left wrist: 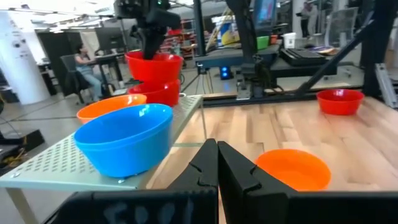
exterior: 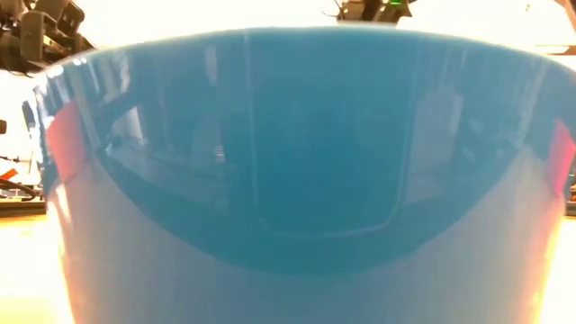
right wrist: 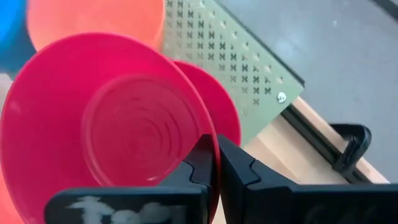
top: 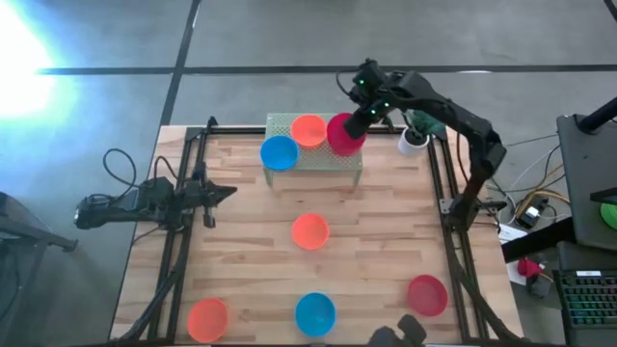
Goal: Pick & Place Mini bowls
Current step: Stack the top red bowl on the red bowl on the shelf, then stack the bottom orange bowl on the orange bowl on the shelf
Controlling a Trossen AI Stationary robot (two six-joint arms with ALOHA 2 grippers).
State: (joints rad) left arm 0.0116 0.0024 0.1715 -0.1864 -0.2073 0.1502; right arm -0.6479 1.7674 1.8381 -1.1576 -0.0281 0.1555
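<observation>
Where the right gripper (right wrist: 214, 163) pinches down, its two dark fingers are closed on the rim of a red mini bowl (right wrist: 106, 124), the thin plastic wall caught between them. In the high view that gripper (top: 355, 123) holds the red bowl (top: 344, 135) over the right end of a perforated metal stand (top: 339, 160) at the far edge of the wooden table (top: 386, 231). From the left wrist view the held bowl (left wrist: 154, 65) sits directly above a second red bowl (left wrist: 157, 92) that rests on the stand; whether the two touch I cannot tell.

On the same stand, just beside them, an orange bowl (top: 308, 130) sits in the middle and a blue bowl (top: 279, 152) at the left end. Just past the stand's right end stands a small white pot with a green plant (top: 415, 137).

The left gripper (top: 224, 194) waits well above the left side of the table, fingers pressed together with nothing between them, as its own camera shows (left wrist: 217, 163).

Farther out on the boards, another orange bowl (top: 309, 231) lies near the centre. Along the near edge sit an orange bowl (top: 207, 317) at the left, a blue bowl (top: 315, 313) in the middle and a red bowl (top: 426, 294) at the right. That near blue bowl (exterior: 297, 171) fills the low view almost entirely.
</observation>
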